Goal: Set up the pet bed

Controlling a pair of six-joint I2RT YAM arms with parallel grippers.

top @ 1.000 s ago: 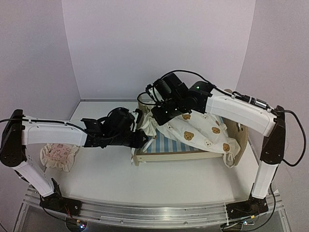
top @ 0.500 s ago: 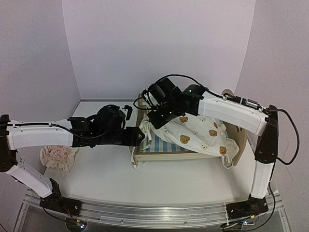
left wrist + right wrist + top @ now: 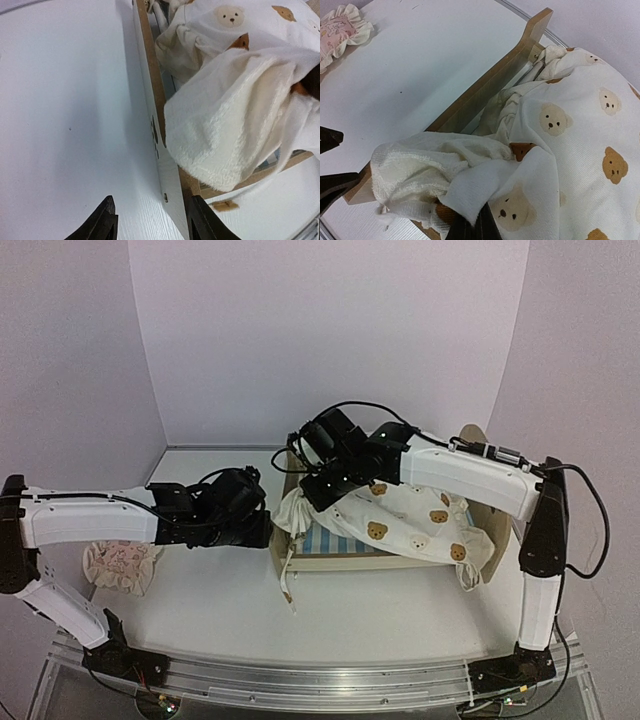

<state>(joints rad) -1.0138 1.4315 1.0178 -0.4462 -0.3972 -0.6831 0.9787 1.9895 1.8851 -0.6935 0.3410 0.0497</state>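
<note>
I find no lettering I can read. The pinkish print on the ruffled pillow [image 3: 120, 565] is too small to make out from above and too blurred in the right wrist view.

The pet bed [image 3: 360, 562] sits on the white table [image 3: 200, 620] in front of the right arm. Its low footboard [image 3: 150, 80] faces the left arm and its rounded headboard [image 3: 470, 435] is at the far right. A bear-print quilt [image 3: 420, 515] covers most of it, leaving a strip of blue-striped mattress [image 3: 325, 538] showing along the near rail.

My right gripper [image 3: 472, 227] is clenched on a fold of the quilt, which is bunched up over the footboard end. My left gripper [image 3: 150, 222] is released, fingers apart with nothing between them, just outside the footboard.

Only the left wrist view shows the small fasteners on the footboard's outer face; both wrist views show the quilt's fleecy underside. The right wrist view catches the left gripper's parted fingertips at its left edge. The top and left wrist views show a tie [image 3: 288, 580] dangling past the footboard corner, and the top view alone shows the quilt drooping over the near rail at the headboard end.
</note>
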